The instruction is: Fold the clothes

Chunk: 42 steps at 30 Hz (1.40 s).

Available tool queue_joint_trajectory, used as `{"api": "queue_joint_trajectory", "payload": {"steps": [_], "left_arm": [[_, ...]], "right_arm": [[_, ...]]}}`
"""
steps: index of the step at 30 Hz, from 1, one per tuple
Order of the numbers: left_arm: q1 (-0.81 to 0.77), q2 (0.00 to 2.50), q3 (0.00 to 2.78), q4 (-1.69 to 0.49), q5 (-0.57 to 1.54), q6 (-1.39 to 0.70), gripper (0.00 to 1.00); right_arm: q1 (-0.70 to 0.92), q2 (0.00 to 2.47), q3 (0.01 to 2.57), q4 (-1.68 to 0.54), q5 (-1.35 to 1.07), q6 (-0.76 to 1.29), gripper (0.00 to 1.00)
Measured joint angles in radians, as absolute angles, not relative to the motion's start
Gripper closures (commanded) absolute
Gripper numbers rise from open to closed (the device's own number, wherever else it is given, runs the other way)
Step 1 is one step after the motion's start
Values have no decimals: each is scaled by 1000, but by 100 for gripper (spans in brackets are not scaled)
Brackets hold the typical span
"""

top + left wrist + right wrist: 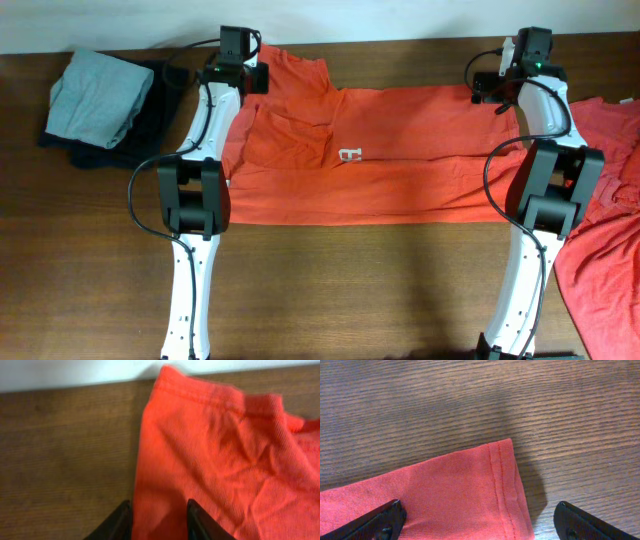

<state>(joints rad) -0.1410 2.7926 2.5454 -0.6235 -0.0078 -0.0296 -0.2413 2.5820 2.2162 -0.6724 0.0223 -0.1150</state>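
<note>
The orange-red T-shirt (420, 150) lies spread flat mid-table (350, 290), its far edge running from 11 to 2 o'clock, which I judge suits folding it toward me. My left gripper (159, 512) stands narrow around that edge at 11 o'clock, and I cannot tell if it pinches; my right gripper (480, 515) is spread wide over the 2 o'clock corner. Another red shirt (610, 230) waits at 3 o'clock and folded garments (100, 95) are stacked at 10, with no container anywhere.

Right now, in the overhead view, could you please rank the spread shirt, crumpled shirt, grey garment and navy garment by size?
1. Spread shirt.
2. Crumpled shirt, though the frame crops it.
3. Navy garment, partly hidden beneath the grey one.
4. Grey garment.
</note>
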Motion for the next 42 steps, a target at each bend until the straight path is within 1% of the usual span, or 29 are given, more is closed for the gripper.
{"api": "queue_joint_trajectory", "payload": {"steps": [3,6,9,11,12,19,28,31,34,37,38,40,42], "left_arm": [[-140,2793,2587,-688,-28,-30,64],[-138,2793,2612,-694,-38,-30,63],[-137,2793,2618,-673,-43,-24,40],[-137,2793,2618,-651,-42,-26,29],[-137,2793,2618,-639,-41,-27,26],[-137,2794,2618,-560,-30,-30,25],[-137,2815,2622,-533,-30,-30,25],[-137,2825,2622,-531,-30,-30,25],[-137,2835,2622,-524,-27,-30,25],[-137,2839,2622,-514,-27,-30,25],[-137,2839,2622,-514,-27,-30,25],[-137,2839,2622,-512,-27,-30,25],[-137,2839,2622,-512,-27,-30,25]], "right_arm": [[-241,2582,2216,-674,22,-113,0],[-241,2582,2218,-675,22,-112,0],[-242,2582,2230,-695,23,-113,0],[-242,2582,2239,-702,23,-113,1],[-241,2582,2242,-703,23,-113,1],[-242,2582,2249,-674,15,-113,1],[-244,2597,2241,-631,-51,-112,2],[-244,2614,2241,-623,-65,-111,0],[-247,2615,2241,-619,-76,-113,11],[-247,2616,2241,-618,-81,-116,29],[-247,2616,2241,-618,-81,-116,34],[-247,2616,2241,-620,-84,-116,41],[-247,2616,2241,-622,-85,-115,43]]}}
